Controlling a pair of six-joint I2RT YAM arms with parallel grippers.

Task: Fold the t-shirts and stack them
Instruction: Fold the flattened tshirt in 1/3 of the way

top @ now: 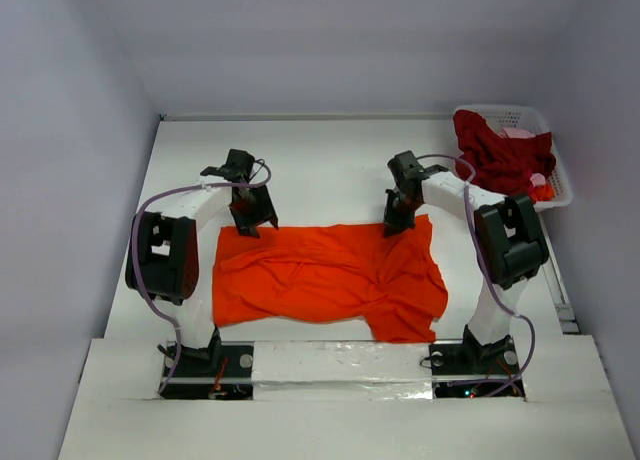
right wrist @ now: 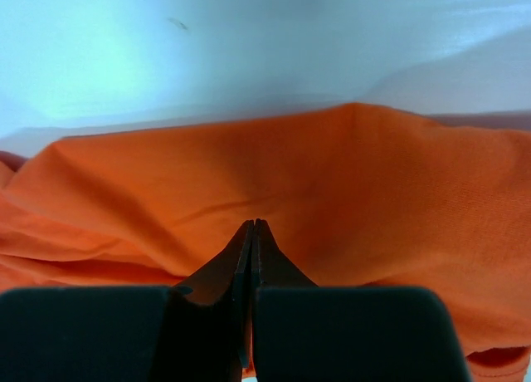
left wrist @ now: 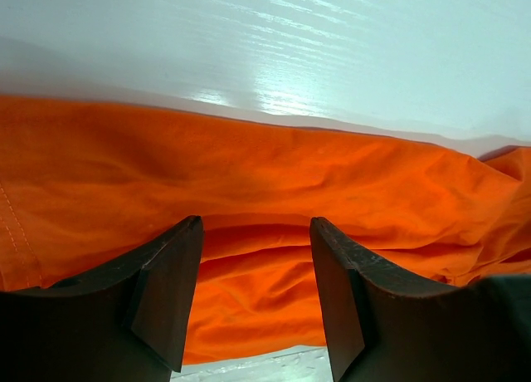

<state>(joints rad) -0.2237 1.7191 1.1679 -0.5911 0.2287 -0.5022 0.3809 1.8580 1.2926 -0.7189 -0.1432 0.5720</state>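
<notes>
The white table (top: 330,160) holds the orange-red t-shirt (top: 320,275), lying spread out but wrinkly in the middle. The basket (top: 562,185) sits at the far right, with the dark red t-shirt (top: 495,150) heaped inside. I think the shirts are soft, light and floppy, so it is best to grab them at a corner. The left gripper (left wrist: 255,224) is half open over the far left corner and holds nothing. The right gripper (right wrist: 251,226) is squeezed tight at the far right corner — I cannot tell if any cloth is pinched. A bit of pink cloth (top: 520,133) peeks out of the basket.
</notes>
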